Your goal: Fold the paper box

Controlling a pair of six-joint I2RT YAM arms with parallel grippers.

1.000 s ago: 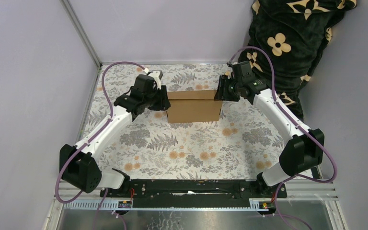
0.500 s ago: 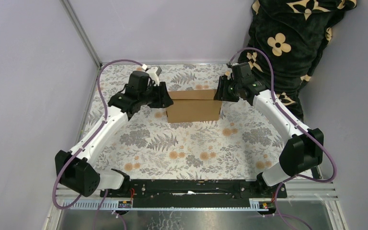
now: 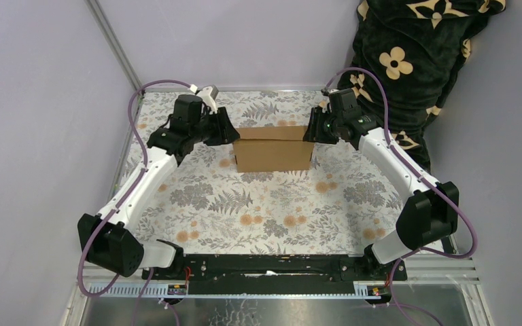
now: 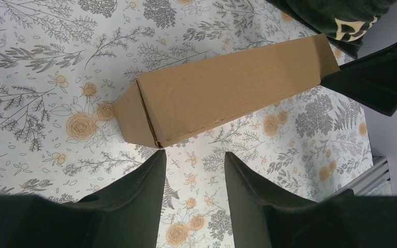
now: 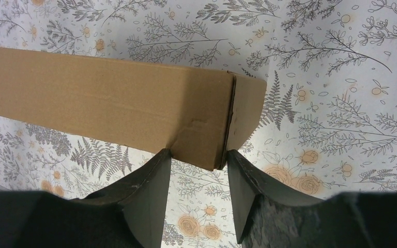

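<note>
Floral cloth (image 3: 258, 204) in grey fern and orange blossom print covers the table, which is closed in by pale lilac walls (image 3: 245, 41), with a black blanket (image 3: 408, 54) bearing cream flowers bunched in the far right corner. On the far half of the cloth, roughly midway between the two sides, sits the paper box (image 3: 274, 151), plain brown corrugated cardboard folded into a long, narrow closed form with its broad face turned toward the near edge. The left gripper (image 3: 228, 133) hangs just beside the box's left end; its wrist view shows the jaws parted with nothing between them (image 4: 194, 153), and a strip of cloth separates the fingertips from the cardboard (image 4: 227, 88), so it is released and not touching. At the opposite end, the right gripper (image 3: 310, 132) meets the upper right corner of the box. From its wrist camera the corner of the box (image 5: 98, 98) fills the gap between the two fingers (image 5: 198, 155), each tip pressed against cardboard, one on the long face and one by the end panel, so it is grasping the box there. Purple cables (image 3: 139, 115) loop up from both arms.
</note>
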